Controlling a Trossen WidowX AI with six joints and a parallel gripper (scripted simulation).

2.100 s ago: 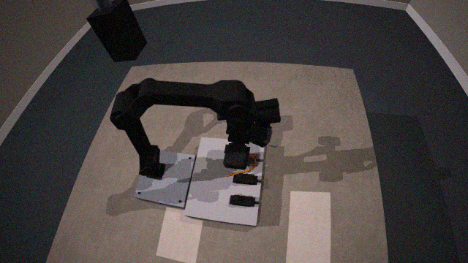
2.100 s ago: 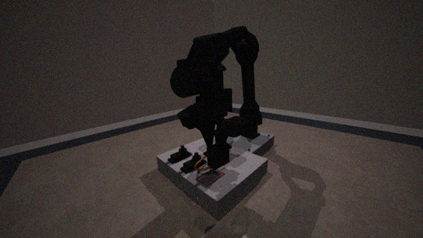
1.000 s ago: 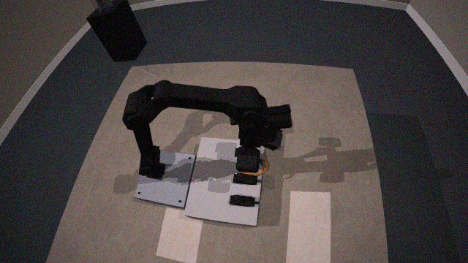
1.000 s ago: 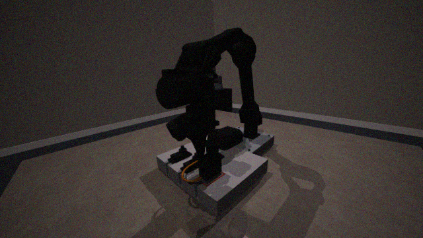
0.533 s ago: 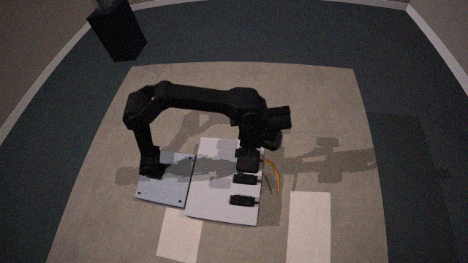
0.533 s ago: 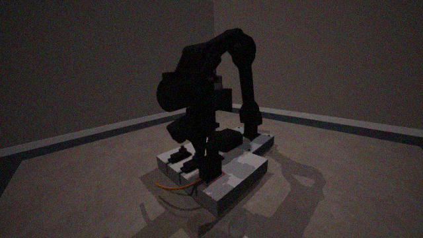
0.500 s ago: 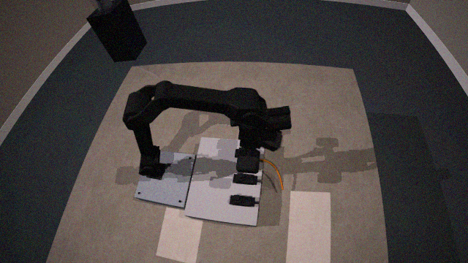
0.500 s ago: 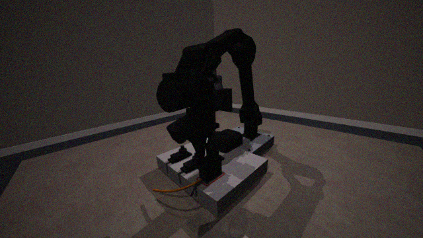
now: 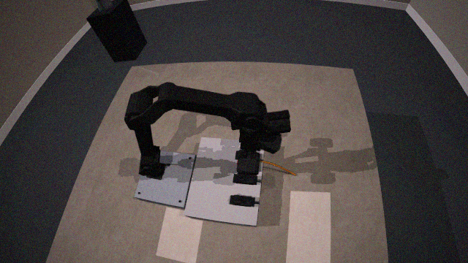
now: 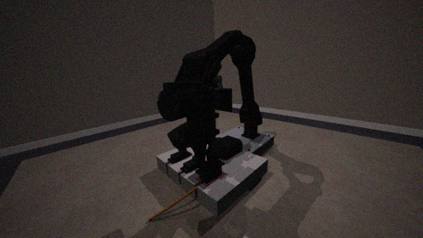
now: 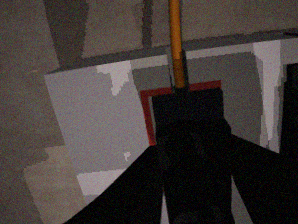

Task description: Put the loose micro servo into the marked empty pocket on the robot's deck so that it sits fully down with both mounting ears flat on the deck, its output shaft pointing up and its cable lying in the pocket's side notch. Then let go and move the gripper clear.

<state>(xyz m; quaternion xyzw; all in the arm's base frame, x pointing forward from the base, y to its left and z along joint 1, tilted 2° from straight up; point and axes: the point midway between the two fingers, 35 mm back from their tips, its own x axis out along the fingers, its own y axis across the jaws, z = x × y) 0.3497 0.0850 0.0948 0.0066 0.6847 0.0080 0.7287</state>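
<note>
My gripper (image 9: 248, 163) (image 10: 210, 169) (image 11: 192, 150) is shut on the dark micro servo (image 11: 187, 105), directly over the marked pocket at the deck's edge. The red pocket outline (image 11: 147, 115) shows along the servo's left and cable-side edges in the wrist view; the rest is covered. The orange cable (image 9: 279, 166) (image 10: 173, 203) (image 11: 175, 30) runs straight out over the side notch and past the edge of the pale deck (image 9: 219, 204) (image 10: 244, 172) (image 11: 100, 125). The fingers hide the ears and output shaft; I cannot tell whether the servo is fully down.
Two dark servos sit in the deck beside the gripper, the nearer one (image 9: 245, 179) (image 10: 191, 165) close to the fingers and the other (image 9: 242, 200) (image 10: 178, 156) farther along. The blue-grey base plate (image 9: 164, 193) adjoins the deck. A dark box (image 9: 118, 34) stands at the upper left.
</note>
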